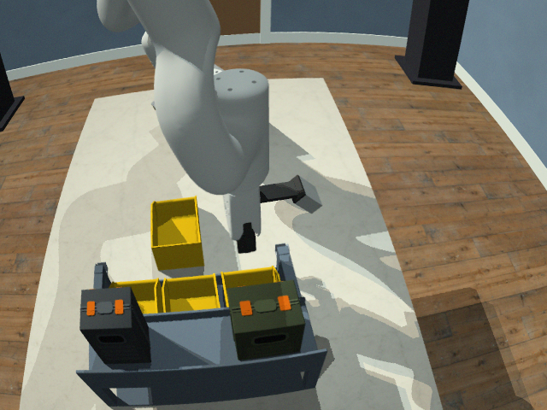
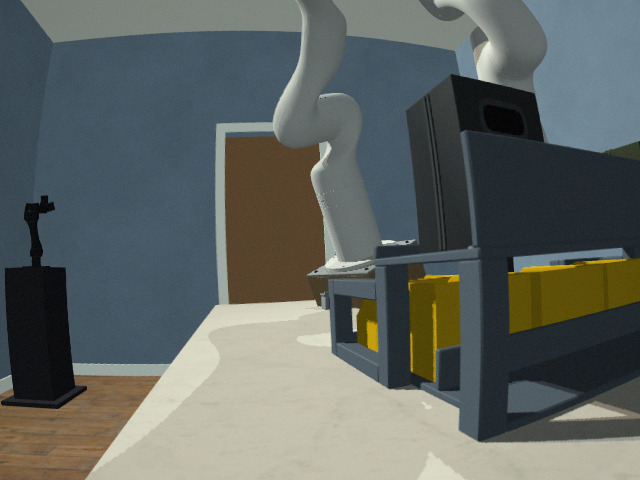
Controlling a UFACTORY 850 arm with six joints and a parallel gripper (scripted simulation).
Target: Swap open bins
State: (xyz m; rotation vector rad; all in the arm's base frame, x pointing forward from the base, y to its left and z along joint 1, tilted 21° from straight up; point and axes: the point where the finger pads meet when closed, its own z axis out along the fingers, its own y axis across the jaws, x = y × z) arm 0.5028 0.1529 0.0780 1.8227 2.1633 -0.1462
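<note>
The claw (image 1: 246, 242), part open and empty, hangs above the right end of the shelf (image 1: 282, 255), just in front of the right-hand bin (image 1: 247, 277), whose long axis runs back under the board.

Yellow open bin (image 1: 176, 232) sits upright on the table, just left of the gripper (image 1: 246, 240), three more yellow bins (image 1: 191, 293) shelved below it.

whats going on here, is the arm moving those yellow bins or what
A white robot arm hangs over the table, its gripper part open and holding nothing, just in front of the grey shelf. One yellow bin stands on the table; three more sit in the shelf. Nothing is being carried.
</note>
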